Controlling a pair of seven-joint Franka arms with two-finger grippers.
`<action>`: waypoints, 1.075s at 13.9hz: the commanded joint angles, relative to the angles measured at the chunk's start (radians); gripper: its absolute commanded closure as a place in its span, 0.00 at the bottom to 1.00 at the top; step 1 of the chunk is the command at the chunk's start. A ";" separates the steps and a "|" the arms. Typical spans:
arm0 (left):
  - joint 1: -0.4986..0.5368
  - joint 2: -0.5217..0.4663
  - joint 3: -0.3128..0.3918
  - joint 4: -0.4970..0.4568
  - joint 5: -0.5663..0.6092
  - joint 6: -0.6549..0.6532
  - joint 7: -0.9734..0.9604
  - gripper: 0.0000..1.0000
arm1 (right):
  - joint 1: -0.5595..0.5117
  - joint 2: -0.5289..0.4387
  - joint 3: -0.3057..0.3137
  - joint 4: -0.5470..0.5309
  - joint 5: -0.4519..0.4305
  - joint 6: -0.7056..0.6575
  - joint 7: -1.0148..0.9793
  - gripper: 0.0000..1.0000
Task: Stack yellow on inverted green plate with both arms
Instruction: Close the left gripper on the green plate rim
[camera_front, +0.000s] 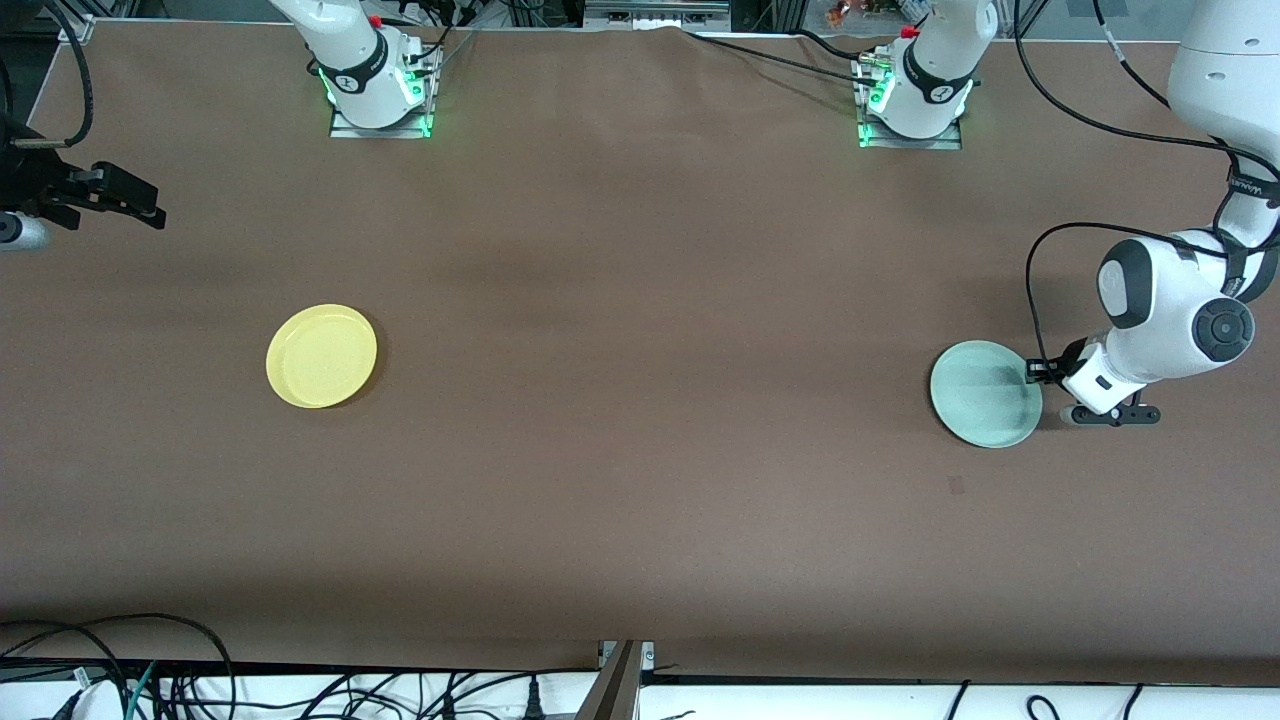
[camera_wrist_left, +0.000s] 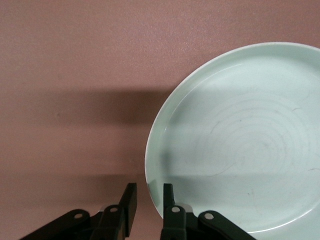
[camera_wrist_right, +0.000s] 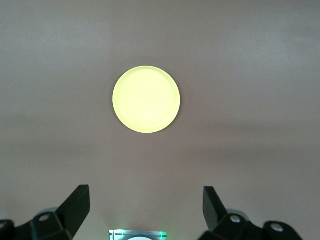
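The pale green plate (camera_front: 986, 393) lies rim up on the brown table toward the left arm's end. My left gripper (camera_front: 1034, 372) is down at its rim on the side toward the left arm's end. In the left wrist view the left gripper (camera_wrist_left: 148, 197) is slightly open and straddles the green plate's (camera_wrist_left: 240, 145) rim, one finger inside and one outside. The yellow plate (camera_front: 321, 356) lies rim up toward the right arm's end. My right gripper (camera_front: 140, 205) is open and empty, held high over the table's end. In the right wrist view the right gripper (camera_wrist_right: 146, 195) looks down on the yellow plate (camera_wrist_right: 146, 99).
The right arm's base (camera_front: 380, 95) and the left arm's base (camera_front: 910, 105) stand at the table's back edge with green lights. Cables (camera_front: 150, 680) lie below the table's front edge. A small dark mark (camera_front: 956, 485) is on the table nearer the camera than the green plate.
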 joint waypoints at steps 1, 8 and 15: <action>-0.001 0.031 -0.004 0.038 0.024 -0.015 -0.025 0.73 | -0.004 0.004 0.009 0.014 -0.017 -0.005 0.012 0.00; 0.000 0.028 -0.005 0.038 0.024 -0.017 -0.022 0.78 | -0.004 0.004 0.009 0.014 -0.017 -0.005 0.012 0.00; 0.000 0.028 -0.005 0.038 0.024 -0.017 -0.014 0.96 | -0.004 0.004 0.010 0.014 -0.017 -0.005 0.012 0.00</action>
